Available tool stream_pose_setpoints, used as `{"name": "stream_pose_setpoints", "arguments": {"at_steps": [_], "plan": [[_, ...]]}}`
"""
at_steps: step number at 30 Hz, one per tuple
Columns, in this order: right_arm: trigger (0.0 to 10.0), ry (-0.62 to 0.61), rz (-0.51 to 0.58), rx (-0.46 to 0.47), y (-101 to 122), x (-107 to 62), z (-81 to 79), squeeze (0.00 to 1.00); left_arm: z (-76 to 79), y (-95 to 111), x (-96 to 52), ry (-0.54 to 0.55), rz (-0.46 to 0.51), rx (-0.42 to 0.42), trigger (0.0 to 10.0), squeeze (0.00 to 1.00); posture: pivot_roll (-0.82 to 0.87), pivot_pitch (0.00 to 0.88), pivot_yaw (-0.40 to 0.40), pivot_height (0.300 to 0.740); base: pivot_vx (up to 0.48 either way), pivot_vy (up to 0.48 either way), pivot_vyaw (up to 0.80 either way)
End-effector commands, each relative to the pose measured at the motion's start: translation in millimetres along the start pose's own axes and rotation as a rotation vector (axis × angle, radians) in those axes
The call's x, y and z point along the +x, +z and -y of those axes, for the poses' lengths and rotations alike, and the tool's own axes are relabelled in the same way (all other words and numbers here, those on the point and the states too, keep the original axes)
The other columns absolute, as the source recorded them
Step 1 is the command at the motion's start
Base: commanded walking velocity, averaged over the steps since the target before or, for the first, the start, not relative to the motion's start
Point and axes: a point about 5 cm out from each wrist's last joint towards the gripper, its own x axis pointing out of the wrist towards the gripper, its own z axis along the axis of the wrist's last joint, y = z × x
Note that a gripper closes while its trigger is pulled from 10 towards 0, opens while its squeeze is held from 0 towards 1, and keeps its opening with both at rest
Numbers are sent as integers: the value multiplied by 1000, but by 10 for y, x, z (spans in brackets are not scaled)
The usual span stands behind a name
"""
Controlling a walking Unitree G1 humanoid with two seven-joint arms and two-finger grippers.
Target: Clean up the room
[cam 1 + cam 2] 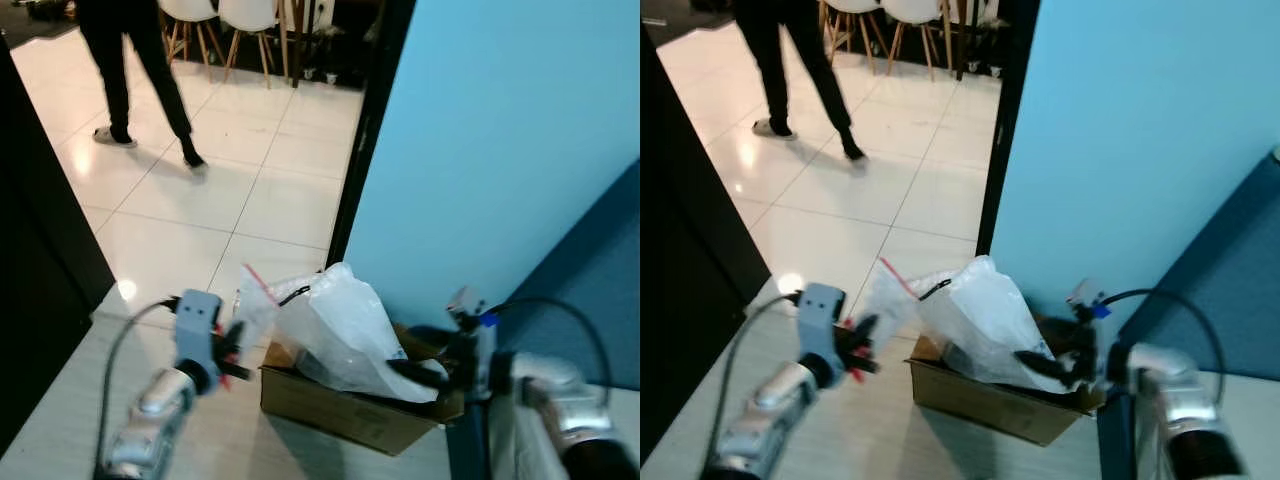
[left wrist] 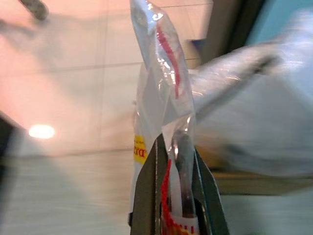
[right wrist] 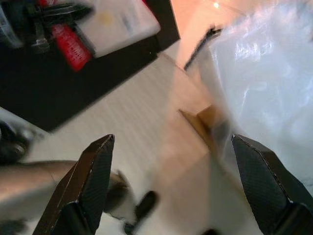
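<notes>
Item: clear plastic bag with a red strip, pinched between the pressed-together fingers of my left gripper. It hangs just beside the left end of the cardboard box, off the floor.

Handling, as I judge it: thin film, very light, limp, slippery; no stiffness to push against. My hold sits at its lower part; a pinch on a gathered fold should keep it from sliding out.

My right gripper, fingers spread wide, reaches over the right end of the box, near the large white plastic bag bulging from its opening.

Room: the box stands on pale flooring against the blue wall. Open tiled floor lies ahead through the doorway, where a person walks. A dark panel bounds the left.
</notes>
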Motion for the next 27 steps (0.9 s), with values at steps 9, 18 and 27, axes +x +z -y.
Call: {"name": "stream_pose_setpoints", "arguments": {"at_steps": [9, 18, 27], "plan": [[10000, -179, -133, 116, -200, -18, 107, 0, 159, -20, 60, -53, 13, 0, 10000, 0, -16, 0, -84, 708, 0, 0, -753], [10000, -389, -283, 200, -501, -12, 140, 0, 684, -121, 86, -345, 20, 68, 10000, 0, -27, 0, -77, 708, 0, 0, -750], [10000, -456, -305, 229, -624, 91, 92, 0, 893, -224, 185, -311, -27, 234, 10000, 0, -35, 0, -64, 708, 0, 0, -747]]}}
